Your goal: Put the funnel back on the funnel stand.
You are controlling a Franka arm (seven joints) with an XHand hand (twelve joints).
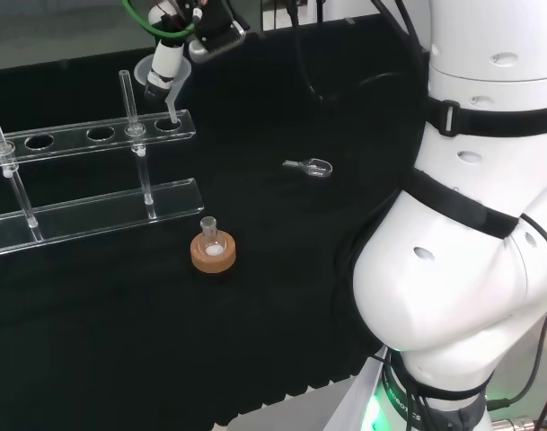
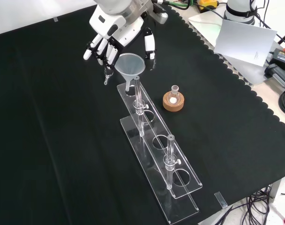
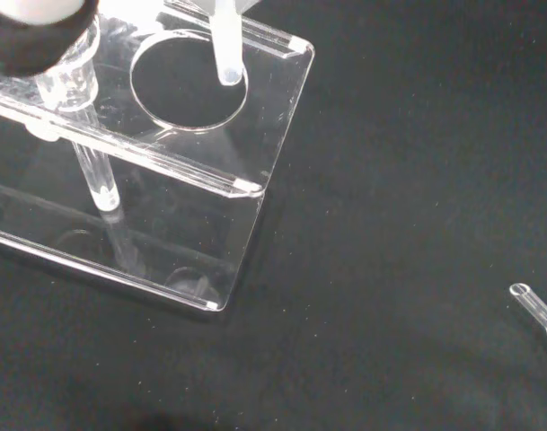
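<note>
— Clear plastic: where is the funnel (image 2: 129, 65)?

— Its stem sits at the rim of the end hole of the funnel stand (image 2: 179, 183), the hole nearest the hand (image 2: 115, 29) in the front view; the wrist view shows the stem tip (image 3: 228, 72) just at the hole's edge.

— And the fingers?

— They hang beside the funnel's cone.

— Other items?

— A small flask (image 1: 211, 241) on a cork ring (image 1: 212, 256) stands beside the stand; a small glass piece (image 1: 309, 166) lies well apart on the black cloth (image 2: 48, 140).
</note>
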